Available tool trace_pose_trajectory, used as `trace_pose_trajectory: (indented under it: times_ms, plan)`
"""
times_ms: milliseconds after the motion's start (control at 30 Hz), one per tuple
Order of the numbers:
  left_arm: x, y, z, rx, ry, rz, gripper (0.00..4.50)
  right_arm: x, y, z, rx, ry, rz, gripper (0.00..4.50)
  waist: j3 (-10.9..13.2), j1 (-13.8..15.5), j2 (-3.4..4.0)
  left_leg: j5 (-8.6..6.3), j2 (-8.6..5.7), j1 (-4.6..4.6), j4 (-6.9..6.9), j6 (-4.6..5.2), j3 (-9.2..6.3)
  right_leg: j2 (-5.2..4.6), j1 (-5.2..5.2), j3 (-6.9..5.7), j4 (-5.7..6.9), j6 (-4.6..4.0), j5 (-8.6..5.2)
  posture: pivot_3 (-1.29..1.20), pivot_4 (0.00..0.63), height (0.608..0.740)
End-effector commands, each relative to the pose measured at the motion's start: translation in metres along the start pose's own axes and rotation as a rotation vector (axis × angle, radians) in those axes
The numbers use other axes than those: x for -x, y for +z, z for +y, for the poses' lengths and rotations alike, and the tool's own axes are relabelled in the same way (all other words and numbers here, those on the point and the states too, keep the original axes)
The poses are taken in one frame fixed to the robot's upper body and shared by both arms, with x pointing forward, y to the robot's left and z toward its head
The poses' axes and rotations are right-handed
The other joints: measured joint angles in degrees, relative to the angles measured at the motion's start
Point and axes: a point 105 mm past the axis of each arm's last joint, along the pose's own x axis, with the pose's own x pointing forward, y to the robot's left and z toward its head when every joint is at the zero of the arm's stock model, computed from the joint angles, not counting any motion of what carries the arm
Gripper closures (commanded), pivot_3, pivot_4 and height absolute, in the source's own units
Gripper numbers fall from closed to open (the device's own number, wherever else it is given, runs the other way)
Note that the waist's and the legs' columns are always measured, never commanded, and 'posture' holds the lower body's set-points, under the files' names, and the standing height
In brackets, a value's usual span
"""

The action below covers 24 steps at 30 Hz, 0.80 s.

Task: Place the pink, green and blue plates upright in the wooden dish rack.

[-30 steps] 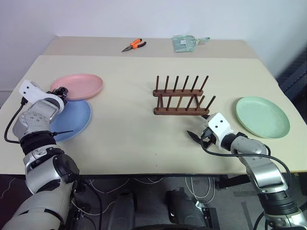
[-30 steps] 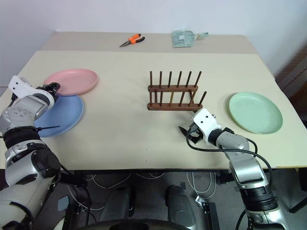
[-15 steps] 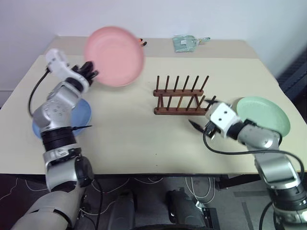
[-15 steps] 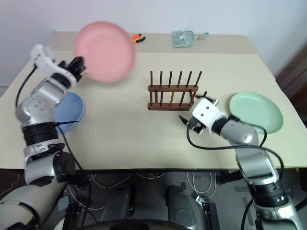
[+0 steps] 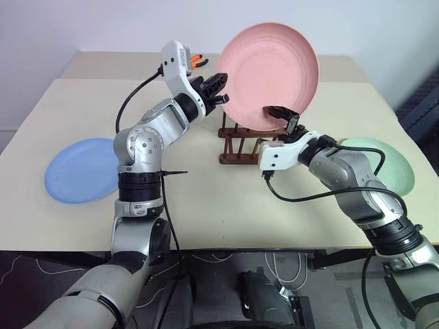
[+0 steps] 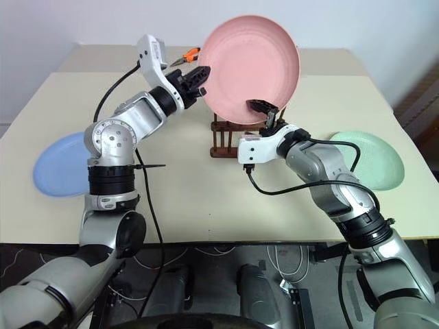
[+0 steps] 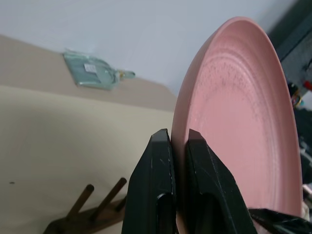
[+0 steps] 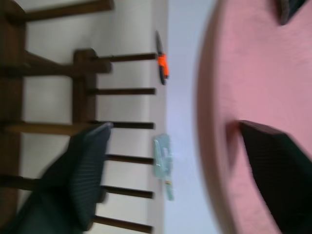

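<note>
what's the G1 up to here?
The left pincer is shut on the rim of the pink plate, holding it on edge in the air above the wooden dish rack. The right pincer is open at the plate's lower edge, one finger each side, not yet closed. The blue plate and green plate lie flat on the table. No plate is racked.

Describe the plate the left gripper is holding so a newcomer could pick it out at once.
Start at the wooden dish rack in the middle of the table. The pink plate is on edge in the air just above it, its rim pinched by the left gripper. The blue plate and green plate lie flat.
</note>
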Motion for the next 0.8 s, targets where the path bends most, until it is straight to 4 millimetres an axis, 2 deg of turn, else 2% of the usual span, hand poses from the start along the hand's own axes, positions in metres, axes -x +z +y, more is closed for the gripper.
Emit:
trace_pose_trajectory:
  times_ms: [33,133,167,300,333,400,467,533,633,700,800]
  plan:
    - [0.002,0.007,-0.017,0.014,-0.069,-0.024,4.50,0.005,-0.009,-0.019,0.056,-0.083,0.035,2.40,0.0,0.1,0.00,0.00,0.00,0.00,0.00,0.00,0.00,0.00,0.00,0.00,0.00,0.00,0.00,0.00,0.150,0.732]
    - [0.001,0.006,-0.026,0.133,-0.120,-0.049,3.40,0.005,-0.009,-0.024,0.095,-0.128,0.043,3.90,0.0,0.1,0.00,0.00,0.00,0.00,0.01,0.00,0.00,-0.01,0.01,0.00,-0.01,0.00,0.00,0.00,0.150,0.732]
    - [0.000,0.006,-0.026,0.155,-0.113,-0.053,2.83,0.005,-0.009,-0.025,0.096,-0.134,0.044,4.44,0.0,0.2,0.00,0.00,0.00,0.00,0.02,0.00,0.00,-0.01,0.01,0.00,-0.01,0.00,0.00,0.00,0.150,0.732]
    - [-0.003,0.018,-0.027,0.177,-0.087,-0.128,0.79,0.007,-0.012,-0.022,0.104,-0.128,0.060,4.50,0.0,0.4,-0.01,0.00,-0.05,-0.02,0.04,0.00,0.00,-0.05,0.06,0.00,-0.07,-0.01,-0.01,0.00,0.150,0.732]
    - [-0.002,0.026,-0.024,0.158,-0.076,-0.169,0.79,0.008,-0.013,-0.024,0.094,-0.138,0.064,4.50,0.0,0.4,-0.02,0.00,-0.06,-0.03,0.04,0.00,0.00,-0.05,0.06,0.01,-0.08,-0.01,-0.01,0.00,0.150,0.732]
    - [0.002,0.048,-0.007,0.101,0.010,-0.281,0.79,0.014,-0.017,-0.031,0.023,-0.185,0.080,4.50,0.0,0.3,-0.02,0.00,-0.05,-0.02,0.03,-0.01,0.00,-0.04,0.05,0.01,-0.06,-0.01,-0.01,0.00,0.150,0.732]
    - [0.010,0.065,0.011,-0.145,0.111,-0.354,0.79,0.022,-0.023,-0.043,-0.139,-0.269,0.089,4.50,0.0,-0.2,0.00,0.01,-0.04,0.00,0.00,-0.01,0.00,-0.01,0.03,0.01,-0.05,-0.03,0.00,0.00,0.150,0.732]
    - [0.016,0.071,0.019,-0.452,0.139,-0.367,0.79,0.030,-0.024,-0.053,-0.350,-0.346,0.062,4.50,0.0,-0.3,0.05,0.01,-0.04,0.09,-0.07,-0.01,0.02,0.02,0.03,0.09,-0.01,-0.03,0.00,0.00,0.150,0.732]
    - [0.021,0.052,0.019,-0.727,0.009,-0.296,0.79,0.043,-0.017,-0.065,-0.794,-0.433,-0.069,4.50,0.0,0.0,0.07,0.01,-0.02,0.10,-0.14,-0.02,0.01,0.04,0.04,0.06,-0.01,-0.03,0.00,0.00,0.150,0.732]
    - [0.025,0.031,0.017,-0.740,-0.120,-0.224,0.79,0.050,-0.012,-0.069,-1.130,-0.452,-0.166,4.50,0.0,0.4,0.08,0.01,-0.01,0.08,-0.13,-0.02,0.00,0.00,0.08,0.03,-0.02,-0.02,0.01,0.00,0.150,0.732]
    - [0.036,-0.006,0.007,-0.763,-0.322,-0.097,0.79,0.057,-0.008,-0.069,-1.439,-0.468,-0.251,4.50,0.0,0.5,0.09,0.01,-0.01,-0.05,0.00,-0.02,-0.03,-0.09,0.12,-0.06,-0.04,-0.05,0.01,0.00,0.150,0.732]
